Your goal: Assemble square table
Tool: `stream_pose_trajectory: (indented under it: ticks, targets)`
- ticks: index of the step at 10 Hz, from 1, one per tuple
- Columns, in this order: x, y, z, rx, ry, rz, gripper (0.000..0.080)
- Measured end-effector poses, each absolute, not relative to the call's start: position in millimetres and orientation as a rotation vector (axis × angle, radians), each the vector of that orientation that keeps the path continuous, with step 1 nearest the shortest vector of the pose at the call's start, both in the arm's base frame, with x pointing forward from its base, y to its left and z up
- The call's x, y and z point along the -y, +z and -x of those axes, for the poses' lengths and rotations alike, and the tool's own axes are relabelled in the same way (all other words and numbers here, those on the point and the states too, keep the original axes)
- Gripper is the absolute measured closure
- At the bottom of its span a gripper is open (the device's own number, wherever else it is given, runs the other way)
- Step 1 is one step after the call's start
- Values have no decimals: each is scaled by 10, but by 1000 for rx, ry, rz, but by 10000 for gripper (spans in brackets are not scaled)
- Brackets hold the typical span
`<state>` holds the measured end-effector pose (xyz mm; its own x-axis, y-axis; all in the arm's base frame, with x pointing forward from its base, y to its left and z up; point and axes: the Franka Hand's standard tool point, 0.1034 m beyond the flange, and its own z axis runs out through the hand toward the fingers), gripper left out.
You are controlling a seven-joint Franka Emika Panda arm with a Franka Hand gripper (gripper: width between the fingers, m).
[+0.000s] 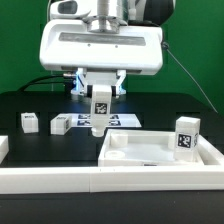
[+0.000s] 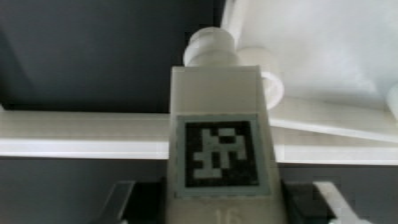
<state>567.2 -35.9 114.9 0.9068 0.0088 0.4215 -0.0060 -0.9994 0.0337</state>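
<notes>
My gripper [image 1: 100,90] is shut on a white table leg [image 1: 100,108], tag facing out, and holds it upright above the table, near the left edge of the square slab [image 1: 150,152]. In the wrist view the leg [image 2: 219,120] fills the middle between my fingers [image 2: 134,200], its rounded tip pointing toward the slab [image 2: 329,60]. A second leg [image 1: 185,135] stands upright at the slab's right corner. Two more legs [image 1: 29,122] [image 1: 60,125] lie loose on the black table at the exterior view's left.
The marker board [image 1: 125,120] lies flat behind the held leg. A long white border bar [image 1: 90,182] runs along the table's front edge. The robot's white base [image 1: 100,45] stands at the back.
</notes>
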Motion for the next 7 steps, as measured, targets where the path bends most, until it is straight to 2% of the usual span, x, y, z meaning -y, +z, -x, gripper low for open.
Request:
stream_pose_trajectory:
  ticks: [4, 7]
  targets:
    - [307, 1221, -5921, 86, 638, -3091, 509]
    - [242, 1201, -5920, 73, 633, -3094, 509]
